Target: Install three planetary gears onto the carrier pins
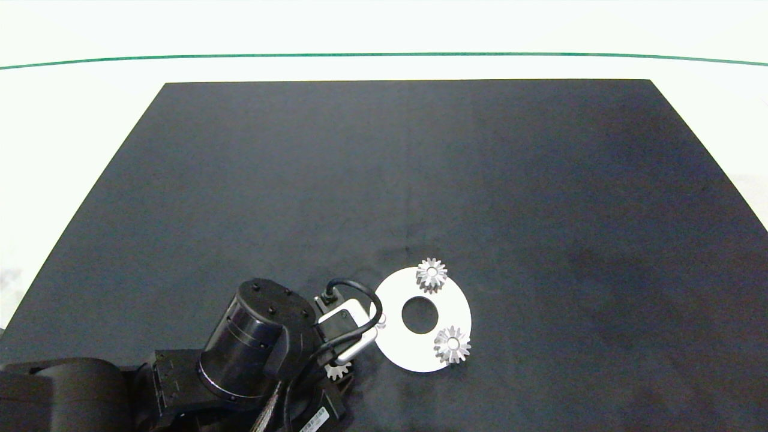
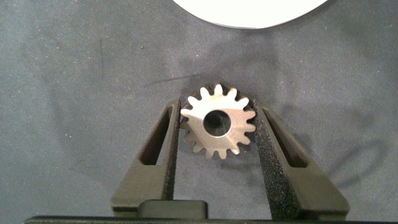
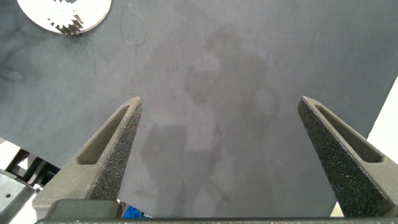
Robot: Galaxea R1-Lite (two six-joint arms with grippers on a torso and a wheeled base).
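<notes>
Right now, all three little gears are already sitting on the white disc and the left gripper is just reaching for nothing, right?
Not quite. Only two gears sit on the white disc. The third gear lies on the dark mat beside the disc, and the left gripper is closed around it, as the left wrist view shows.

1. A dark mat (image 1: pixel 420 180) covers most of the white table (image 1: pixel 78 120).
2. A thin green line (image 1: pixel 384 55) runs across the table beyond the mat's far edge.
3. Faint smudges mark the mat's surface.
</notes>
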